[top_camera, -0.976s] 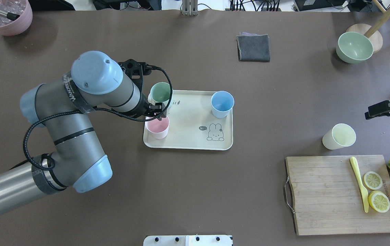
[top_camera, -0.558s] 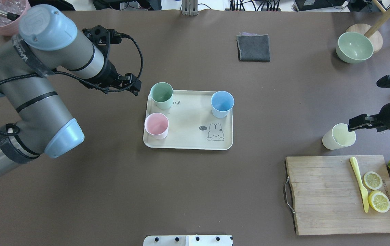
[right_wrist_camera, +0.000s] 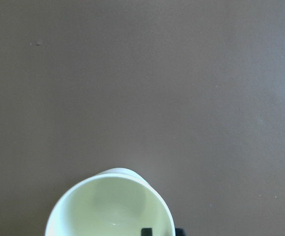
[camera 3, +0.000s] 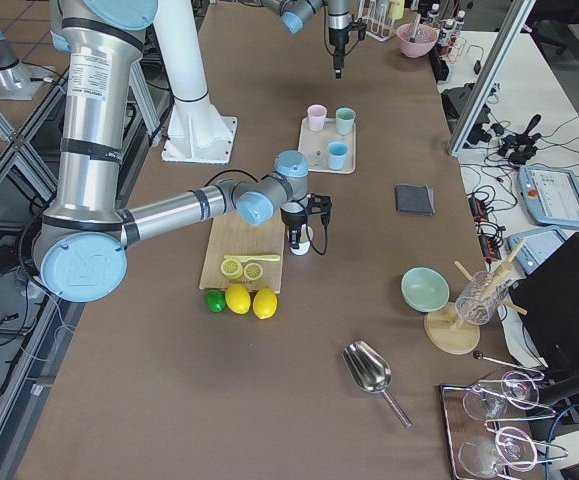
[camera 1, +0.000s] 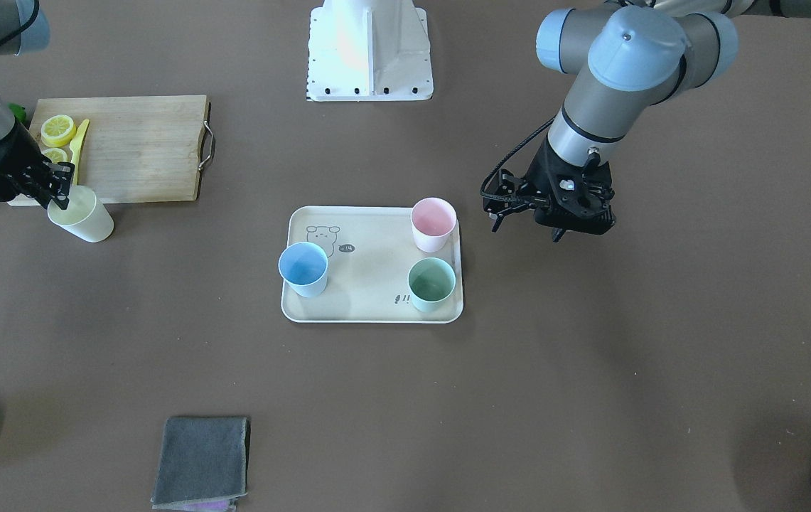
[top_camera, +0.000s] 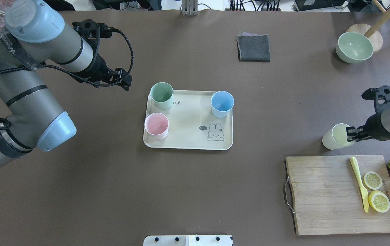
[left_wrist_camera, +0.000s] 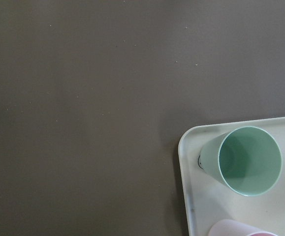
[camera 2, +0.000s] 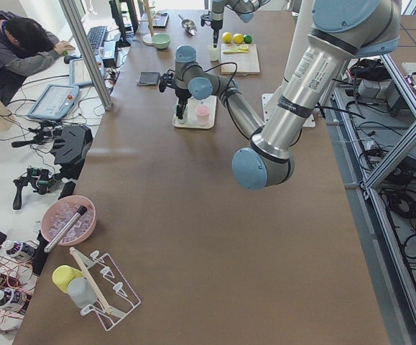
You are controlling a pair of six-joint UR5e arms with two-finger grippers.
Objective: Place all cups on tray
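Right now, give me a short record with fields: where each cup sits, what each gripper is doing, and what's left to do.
On tray: mint green plastic cup, pale pink plastic cup, light blue plastic cup, upright on cream rectangular tray
Off tray: pale yellow plastic cup, beside wooden cutting board
Left gripper: open, empty, beside tray
Right gripper: fingers straddle yellow cup's rim; grip unclear
Remaining: one cup
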